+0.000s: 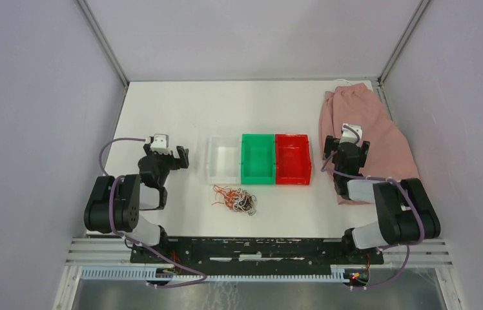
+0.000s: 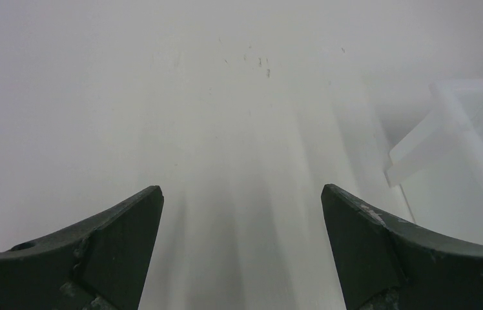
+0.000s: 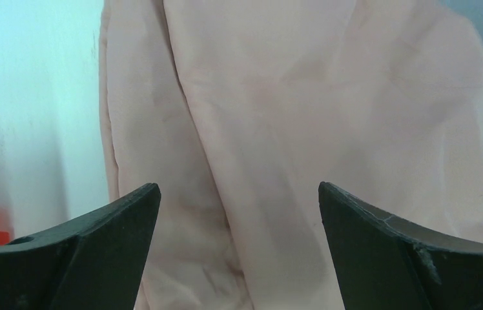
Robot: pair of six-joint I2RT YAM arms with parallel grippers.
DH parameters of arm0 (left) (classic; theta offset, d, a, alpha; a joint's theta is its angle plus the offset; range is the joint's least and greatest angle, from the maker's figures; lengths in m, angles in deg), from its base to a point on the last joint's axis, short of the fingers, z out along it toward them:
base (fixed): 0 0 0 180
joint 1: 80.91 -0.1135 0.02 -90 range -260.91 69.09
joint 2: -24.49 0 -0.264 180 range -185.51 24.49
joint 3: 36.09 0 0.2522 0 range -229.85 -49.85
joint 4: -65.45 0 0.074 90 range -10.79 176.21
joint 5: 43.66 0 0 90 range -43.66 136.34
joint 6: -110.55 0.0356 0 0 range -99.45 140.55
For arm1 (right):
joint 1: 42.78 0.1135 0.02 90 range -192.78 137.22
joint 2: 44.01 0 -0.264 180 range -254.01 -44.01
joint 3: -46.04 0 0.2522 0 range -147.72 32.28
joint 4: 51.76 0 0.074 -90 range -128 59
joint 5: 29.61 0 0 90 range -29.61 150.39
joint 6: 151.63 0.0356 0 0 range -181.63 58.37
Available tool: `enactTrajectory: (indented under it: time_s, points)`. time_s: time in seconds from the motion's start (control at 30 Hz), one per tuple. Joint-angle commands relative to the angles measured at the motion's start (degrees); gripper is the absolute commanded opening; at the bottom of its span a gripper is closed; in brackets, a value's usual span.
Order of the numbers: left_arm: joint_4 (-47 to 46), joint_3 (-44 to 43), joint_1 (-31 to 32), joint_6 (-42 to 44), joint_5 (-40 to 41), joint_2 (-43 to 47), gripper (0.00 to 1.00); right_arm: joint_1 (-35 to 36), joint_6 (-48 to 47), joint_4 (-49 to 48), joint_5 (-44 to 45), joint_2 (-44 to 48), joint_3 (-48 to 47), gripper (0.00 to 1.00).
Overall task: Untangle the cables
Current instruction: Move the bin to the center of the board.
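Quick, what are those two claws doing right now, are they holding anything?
Left gripper: open, holding nothing, over the bare table.
Right gripper: open, holding nothing, over the pink cloth.

Legible text, labels, brands, numbers, signs: none in any view. Clear bin (image 1: 223, 161), green bin (image 1: 257, 159), red bin (image 1: 292, 159), pink cloth (image 1: 381, 129) and counter (image 1: 181, 110): plain, unmarked surfaces as far as can be seen.
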Motion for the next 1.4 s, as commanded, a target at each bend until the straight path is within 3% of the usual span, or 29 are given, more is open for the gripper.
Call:
enactTrajectory:
  time_s: [0.0,0.07,0.17,0.3,0.4,0.5,0.63,0.8,1.0,1.17,1.37]
  points:
    - [9.86,-5.64,-0.10,0.75,-0.16,5.34,0.99,0.49,2.22,19.41,3.26,10.42,-9.84,0.99]
    - [23.10,-13.64,-0.01,0.92,-0.91,8.15,0.99,0.41,7.05,29.32,1.96,14.10,-14.01,0.99]
    - [39.87,-23.61,-0.09,1.65,-3.84,10.38,0.99,0.44,12.68,35.28,-6.18,17.19,-17.29,0.99]
    - [62.29,-36.16,-0.05,4.36,-10.49,11.43,0.99,0.39,25.36,44.60,-10.36,20.96,-23.11,0.99]
    - [73.57,-42.79,-0.09,6.18,-13.31,11.16,0.99,0.75,25.22,44.78,-24.35,20.28,-26.08,1.00]
    - [81.71,-46.08,-0.14,8.36,-15.17,11.59,0.99,8.29,21.96,54.26,-21.55,16.15,-33.11,0.92]
    - [88.18,-46.22,-0.06,11.82,-16.58,13.98,0.99,19.74,21.13,56.87,-16.03,11.61,-34.80,0.77]
    - [95.80,-46.00,-0.10,16.38,-18.26,17.78,0.99,25.71,23.00,56.71,-14.38,3.37,-35.99,0.65]
    - [101.54,-45.72,-0.07,20.43,-20.01,21.54,0.99,28.46,24.57,54.37,-13.51,-3.50,-37.84,0.53]
    - [103.51,-45.58,-0.08,21.57,-21.34,23.25,0.99,28.71,26.34,53.77,-11.08,-7.76,-40.11,0.35]
    - [104.38,-45.10,0.00,22.39,-22.98,24.79,0.99,28.89,28.34,52.24,-5.73,-12.04,-44.00,0.26]
